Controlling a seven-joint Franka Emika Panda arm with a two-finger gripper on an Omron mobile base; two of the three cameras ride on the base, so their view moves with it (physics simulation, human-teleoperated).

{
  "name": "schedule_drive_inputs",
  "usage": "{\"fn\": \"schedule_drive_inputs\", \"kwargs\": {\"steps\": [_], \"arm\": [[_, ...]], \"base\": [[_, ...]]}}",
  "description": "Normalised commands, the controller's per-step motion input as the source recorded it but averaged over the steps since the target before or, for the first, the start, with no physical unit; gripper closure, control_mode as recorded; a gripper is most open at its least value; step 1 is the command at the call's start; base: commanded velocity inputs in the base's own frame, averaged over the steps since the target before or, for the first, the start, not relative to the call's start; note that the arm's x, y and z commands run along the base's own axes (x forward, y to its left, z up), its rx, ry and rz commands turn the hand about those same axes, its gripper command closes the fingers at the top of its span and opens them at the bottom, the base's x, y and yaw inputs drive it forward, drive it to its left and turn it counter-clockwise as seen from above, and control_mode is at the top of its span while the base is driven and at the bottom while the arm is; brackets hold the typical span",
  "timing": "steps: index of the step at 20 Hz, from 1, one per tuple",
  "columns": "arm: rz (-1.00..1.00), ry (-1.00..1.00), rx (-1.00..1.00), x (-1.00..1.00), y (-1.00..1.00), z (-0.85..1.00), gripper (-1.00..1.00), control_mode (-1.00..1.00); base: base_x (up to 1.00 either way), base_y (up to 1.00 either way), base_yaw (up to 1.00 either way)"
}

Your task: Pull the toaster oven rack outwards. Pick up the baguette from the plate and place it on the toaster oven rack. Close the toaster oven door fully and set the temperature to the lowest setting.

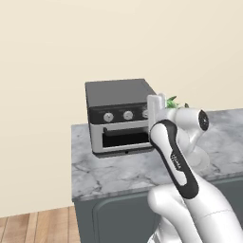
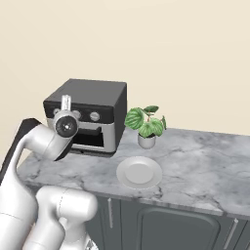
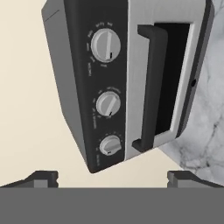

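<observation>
I have the claw [image 3: 112,177] hanging in front of the toaster oven [image 1: 118,95], its two dark tips spread wide at the bottom of the hand view with nothing between them, so it is released. The hand is rolled, so in that view the oven lies sideways: the black control strip with its three silver knobs [image 3: 107,103] runs down the middle, and the toaster oven door [image 3: 135,78] sits just beside it with its dark bar handle [image 3: 151,87] across the window. The door looks shut against the oven front in all three views.

From the base cameras I see the oven standing at the back left corner of the grey marble table [image 2: 205,166], against the cream wall. The plate [image 2: 139,172] lies near the table's front edge, right of the oven and apart from it, and its white face looks bare. A small potted plant [image 2: 146,124] stands just behind the plate, close to the oven's right side. I cannot make out the baguette or the rack through the dark window. Wood flooring [image 1: 38,228] shows past the table's left end.
</observation>
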Motion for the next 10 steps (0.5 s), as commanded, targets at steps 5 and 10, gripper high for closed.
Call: {"fn": "schedule_drive_inputs", "kwargs": {"steps": [5, 10], "arm": [[0.00, 0.00, 0.01, 0.29, 0.00, 0.00, -1.00, -1.00], [0.00, 0.00, 0.00, 0.29, 0.00, 0.00, -1.00, -1.00]], "base": [[0.00, 0.00, 0.00], [0.00, 0.00, 0.00]]}}
